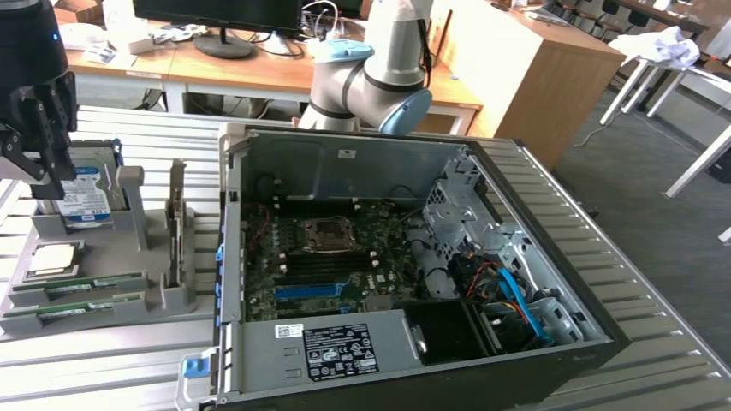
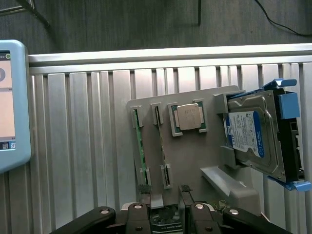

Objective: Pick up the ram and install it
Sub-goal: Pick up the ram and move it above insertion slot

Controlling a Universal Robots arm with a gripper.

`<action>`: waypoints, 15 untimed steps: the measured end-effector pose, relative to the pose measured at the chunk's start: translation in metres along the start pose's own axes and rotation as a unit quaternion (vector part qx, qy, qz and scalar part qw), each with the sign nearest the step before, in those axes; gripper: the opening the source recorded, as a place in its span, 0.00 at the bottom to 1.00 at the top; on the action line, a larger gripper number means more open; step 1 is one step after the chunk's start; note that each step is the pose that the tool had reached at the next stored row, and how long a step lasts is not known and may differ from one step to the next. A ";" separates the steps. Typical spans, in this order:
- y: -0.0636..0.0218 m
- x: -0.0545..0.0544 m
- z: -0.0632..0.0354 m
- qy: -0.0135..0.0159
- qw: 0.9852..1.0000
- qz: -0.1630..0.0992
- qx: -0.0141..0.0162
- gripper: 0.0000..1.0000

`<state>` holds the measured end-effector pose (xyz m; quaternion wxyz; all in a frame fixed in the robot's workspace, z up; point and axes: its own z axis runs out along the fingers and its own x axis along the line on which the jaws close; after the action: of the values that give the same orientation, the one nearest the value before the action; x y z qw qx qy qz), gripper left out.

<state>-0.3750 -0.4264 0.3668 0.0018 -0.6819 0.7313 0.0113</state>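
Ribbed aluminium slats form the table (image 2: 87, 146) under everything, with office desks and grey carpet behind it. Seen from the wrist, the gripper (image 2: 169, 202) holds its two dark fingers (image 2: 156, 199) parted with nothing between them. They hang above the near edge of a grey holder plate (image 2: 195, 161) without touching it. In the exterior view the gripper (image 1: 40, 163) hangs high at that view's left, above the holder (image 1: 137, 223).

Closest to the fingertips are the ends of two narrow slots. The ram (image 2: 139, 141), a thin green stick on its edge, sits in the outermost slot. A second stick (image 2: 162, 141) sits in the slot just beside it. In the exterior view the ram (image 1: 74, 312) and the second stick (image 1: 80, 287) lie along the holder's front.

Beyond the slots, the square silver processor (image 2: 189, 117) rests in its own recess. The hard drive (image 2: 253, 136) with a blue-white label leans in a bracket at the holder's far side.

An open computer case (image 1: 377, 257) lies beside the holder at the exterior view's right, motherboard exposed. The arm (image 1: 383, 77) rises behind it.
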 end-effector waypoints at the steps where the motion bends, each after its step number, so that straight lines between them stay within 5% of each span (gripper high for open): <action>1: 0.0000 0.000 0.0002 0.000 1.000 0.000 0.000 0.36; 15: -0.0001 0.000 0.0034 0.000 1.000 0.000 0.000 0.36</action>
<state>-0.3750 -0.4266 0.3633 0.0018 -0.6819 0.7313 0.0113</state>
